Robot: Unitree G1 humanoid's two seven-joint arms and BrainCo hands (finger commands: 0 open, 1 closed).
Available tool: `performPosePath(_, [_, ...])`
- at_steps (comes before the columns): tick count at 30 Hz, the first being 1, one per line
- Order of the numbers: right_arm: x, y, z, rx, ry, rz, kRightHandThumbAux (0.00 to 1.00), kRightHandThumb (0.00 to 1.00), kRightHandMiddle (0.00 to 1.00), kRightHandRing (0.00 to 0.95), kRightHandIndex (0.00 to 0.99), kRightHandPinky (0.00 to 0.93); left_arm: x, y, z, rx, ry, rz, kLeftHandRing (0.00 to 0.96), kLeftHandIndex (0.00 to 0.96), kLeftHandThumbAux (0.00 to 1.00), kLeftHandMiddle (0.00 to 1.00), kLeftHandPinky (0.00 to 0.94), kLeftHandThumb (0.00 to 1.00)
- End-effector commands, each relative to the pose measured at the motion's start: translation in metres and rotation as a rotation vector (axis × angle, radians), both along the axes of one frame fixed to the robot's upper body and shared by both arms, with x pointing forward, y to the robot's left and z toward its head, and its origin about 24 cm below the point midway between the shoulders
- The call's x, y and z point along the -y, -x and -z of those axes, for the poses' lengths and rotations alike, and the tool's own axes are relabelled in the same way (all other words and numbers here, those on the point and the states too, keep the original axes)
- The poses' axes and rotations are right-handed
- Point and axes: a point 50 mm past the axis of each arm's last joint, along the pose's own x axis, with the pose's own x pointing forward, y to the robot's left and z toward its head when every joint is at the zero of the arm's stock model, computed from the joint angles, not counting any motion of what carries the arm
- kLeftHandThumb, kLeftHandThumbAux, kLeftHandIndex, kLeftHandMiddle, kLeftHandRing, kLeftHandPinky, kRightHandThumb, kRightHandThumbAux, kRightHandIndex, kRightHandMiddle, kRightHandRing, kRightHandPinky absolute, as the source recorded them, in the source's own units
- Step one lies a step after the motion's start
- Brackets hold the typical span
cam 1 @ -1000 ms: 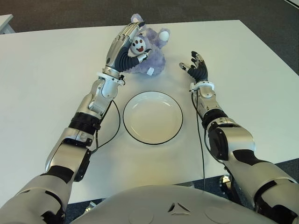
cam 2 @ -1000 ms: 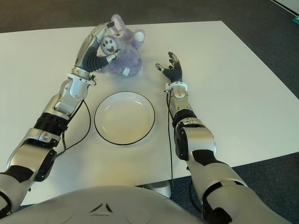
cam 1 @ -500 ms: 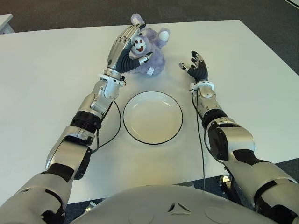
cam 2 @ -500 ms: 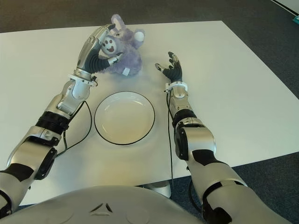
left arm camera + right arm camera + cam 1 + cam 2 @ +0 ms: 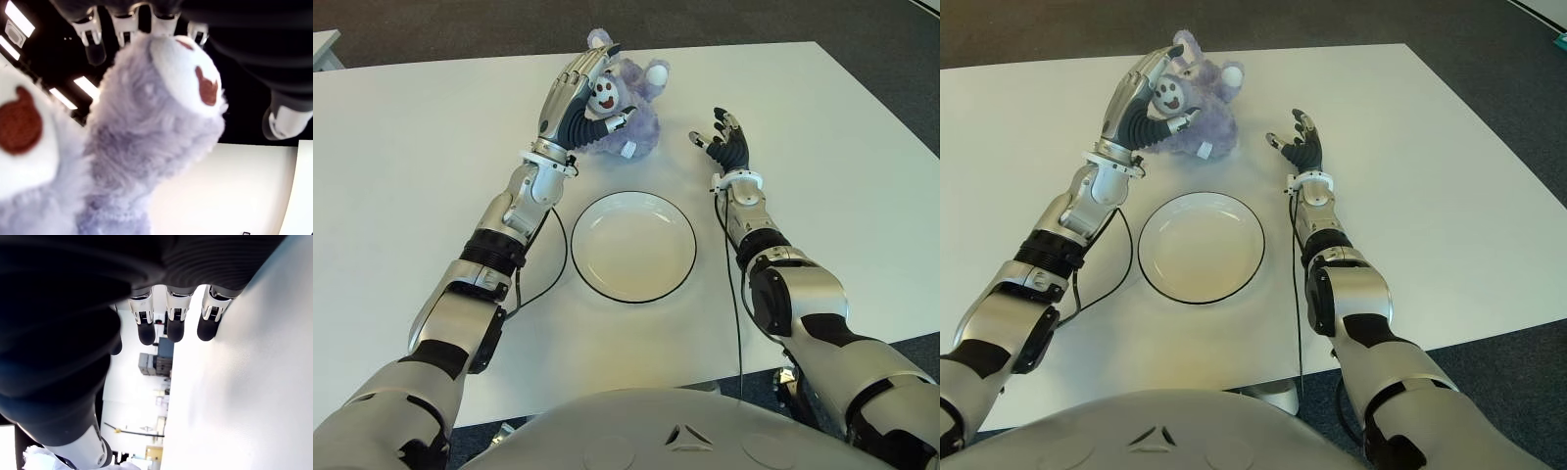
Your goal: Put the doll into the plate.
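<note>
left eye view: the left hand [image 5: 576,96] is open beside the purple doll [image 5: 625,106], on the white surface [image 5: 431,147] beyond the plate [image 5: 633,246]. the right hand [image 5: 722,140], fingers spread and holding nothing, shows right of the doll.

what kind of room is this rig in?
Probably an indoor lab or office test space. A plain white table stands on dark carpet, holding only a plate and a purple doll. The left hand is open beside the doll; the right hand hangs open right of it.
</note>
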Motion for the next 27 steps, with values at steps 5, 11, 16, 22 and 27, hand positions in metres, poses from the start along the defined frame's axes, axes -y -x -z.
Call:
performPosePath(5, [-0.0038, 0.0308, 0.0591, -0.249, -0.021, 0.003, 0.84, 0.288, 0.032, 0.0, 0.11, 0.033, -0.001, -0.0008, 0.0054, -0.013, -0.017, -0.003, 0.126, 0.0, 0.41, 0.168, 0.0, 0.244])
performPosePath(11, [-0.0039, 0.0306, 0.0591, -0.25, -0.028, 0.004, 0.835, 0.295, 0.03, 0.0, 0.103, 0.04, 0.0, -0.0011, 0.0062, -0.012, -0.02, -0.001, 0.12, 0.0, 0.411, 0.172, 0.0, 0.243])
performPosePath(16, [-0.004, 0.0307, 0.0589, -0.247, -0.028, 0.004, 0.832, 0.301, 0.033, 0.004, 0.107, 0.043, 0.0014, -0.0021, 0.0079, -0.033, -0.022, 0.009, 0.116, 0.0, 0.413, 0.154, 0.0, 0.267])
performPosePath(22, [-0.004, 0.0307, 0.0588, -0.246, -0.031, 0.004, 0.834, 0.332, 0.036, 0.002, 0.122, 0.031, 0.0034, -0.0033, 0.01, -0.068, -0.026, 0.017, 0.102, 0.0, 0.403, 0.117, 0.0, 0.314])
performPosePath(27, [-0.0043, 0.0305, 0.0588, -0.249, -0.035, 0.003, 0.835, 0.339, 0.033, 0.0, 0.118, 0.03, 0.0044, -0.0039, 0.0109, -0.087, -0.032, 0.018, 0.094, 0.0, 0.398, 0.105, 0.0, 0.331])
